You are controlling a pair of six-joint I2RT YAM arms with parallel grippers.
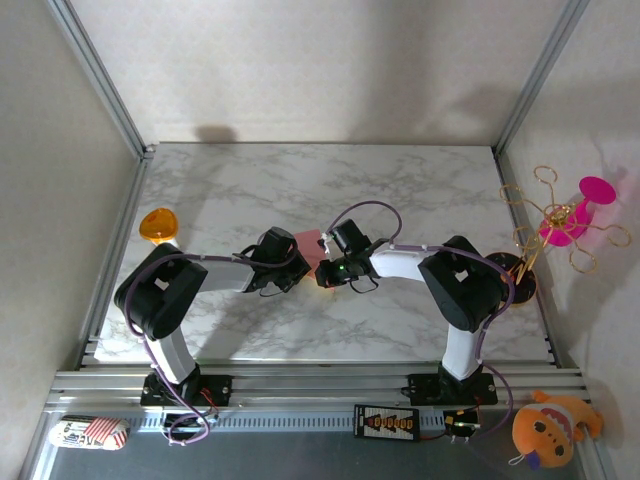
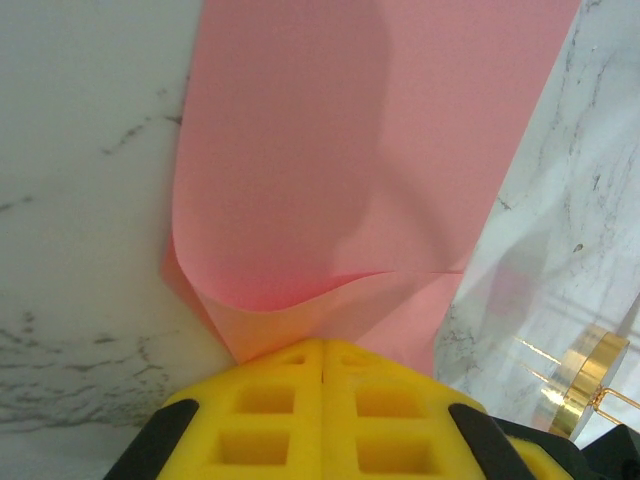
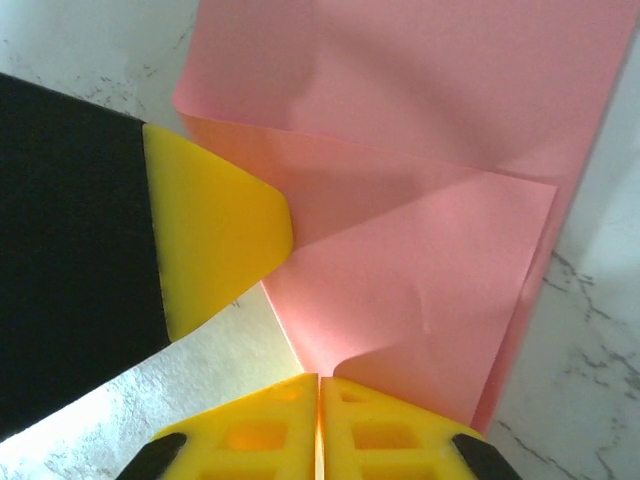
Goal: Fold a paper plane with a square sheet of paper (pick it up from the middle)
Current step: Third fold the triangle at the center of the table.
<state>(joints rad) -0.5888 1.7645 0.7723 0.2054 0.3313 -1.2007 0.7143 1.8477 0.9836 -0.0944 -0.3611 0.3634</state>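
The square sheet of paper (image 1: pixel 308 244) is salmon pink and lies mid-table between my two wrists. It is partly folded, with a flap (image 3: pixel 430 270) doubled over it. My left gripper (image 2: pixel 322 350) is shut, and the sheet's curled folded edge (image 2: pixel 300 300) runs into its yellow fingertips. My right gripper (image 3: pixel 320 380) is slightly open at a lifted corner of the flap. The left gripper's yellow finger (image 3: pixel 215 235) presses against the paper's edge in the right wrist view. From above, the left gripper (image 1: pixel 298 262) and right gripper (image 1: pixel 323 270) nearly meet. The paper plane is out of view.
An orange round disc (image 1: pixel 158 225) lies at the table's left edge. A magenta flower-like toy (image 1: pixel 570 215) on gold wire stands at the right, its brass base (image 2: pixel 590 365) far from the paper. An orange plush (image 1: pixel 555 428) lies off the table's front right. Aluminium posts frame the marble table (image 1: pixel 300 180).
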